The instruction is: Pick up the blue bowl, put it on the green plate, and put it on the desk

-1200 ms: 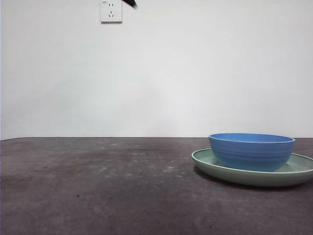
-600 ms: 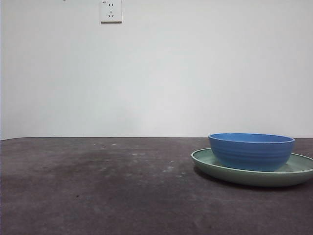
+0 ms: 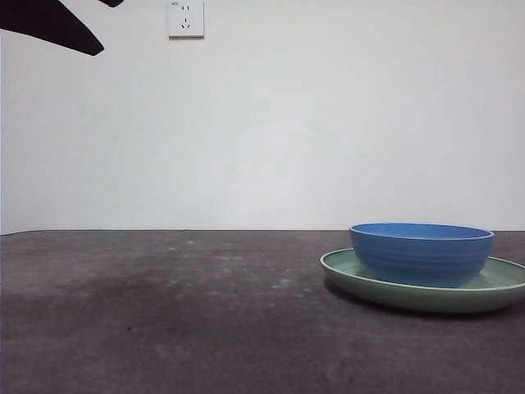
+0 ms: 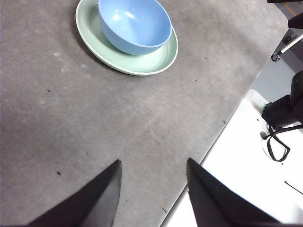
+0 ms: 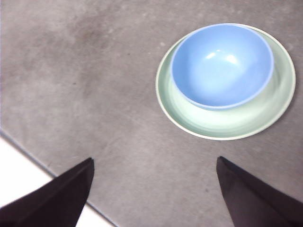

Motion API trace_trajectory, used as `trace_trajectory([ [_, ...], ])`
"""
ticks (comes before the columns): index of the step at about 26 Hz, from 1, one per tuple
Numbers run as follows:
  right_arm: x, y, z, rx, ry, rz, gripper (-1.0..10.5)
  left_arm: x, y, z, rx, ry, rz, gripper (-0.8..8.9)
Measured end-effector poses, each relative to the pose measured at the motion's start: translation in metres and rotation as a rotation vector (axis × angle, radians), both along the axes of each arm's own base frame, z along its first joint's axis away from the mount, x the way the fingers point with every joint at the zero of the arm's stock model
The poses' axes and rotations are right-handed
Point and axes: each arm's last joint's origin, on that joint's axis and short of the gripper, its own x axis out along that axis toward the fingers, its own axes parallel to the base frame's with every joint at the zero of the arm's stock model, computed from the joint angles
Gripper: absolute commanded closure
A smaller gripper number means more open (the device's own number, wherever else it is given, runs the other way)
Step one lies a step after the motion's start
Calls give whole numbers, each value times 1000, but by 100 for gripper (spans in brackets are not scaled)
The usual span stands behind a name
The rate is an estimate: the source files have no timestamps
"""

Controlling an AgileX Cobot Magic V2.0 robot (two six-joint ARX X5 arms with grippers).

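Both grippers hang high with jaws apart and empty, the right gripper looking nearer the blue bowl, which sits in the green plate on the desk, well clear of the left gripper.

Both end effectors, left and right, carry plain matte black jaws (tapered, unmarked).

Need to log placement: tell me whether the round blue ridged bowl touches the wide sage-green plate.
Touching. The front view shows the blue bowl resting inside the green plate, no gap beneath.
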Motion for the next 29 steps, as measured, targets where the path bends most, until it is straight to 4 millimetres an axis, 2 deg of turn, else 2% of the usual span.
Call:
trace_trajectory([
  [7,5,-10,-2,-180,2,-349,532,0,0,0,0,0,0,591],
  [11,18,-11,-2,-180,-8,-428,532,0,0,0,0,-1,0,591],
  [16,50,-14,-12,-166,56,-463,532,0,0,0,0,-2,-1,591],
  [21,89,-26,-29,-75,138,-459,568,0,0,0,2,-9,-6,591],
  [26,126,-42,-58,13,252,-451,572,0,0,0,4,-12,-9,591],
  [29,141,-46,-76,28,308,-434,587,0,0,0,4,-14,-10,591],
])
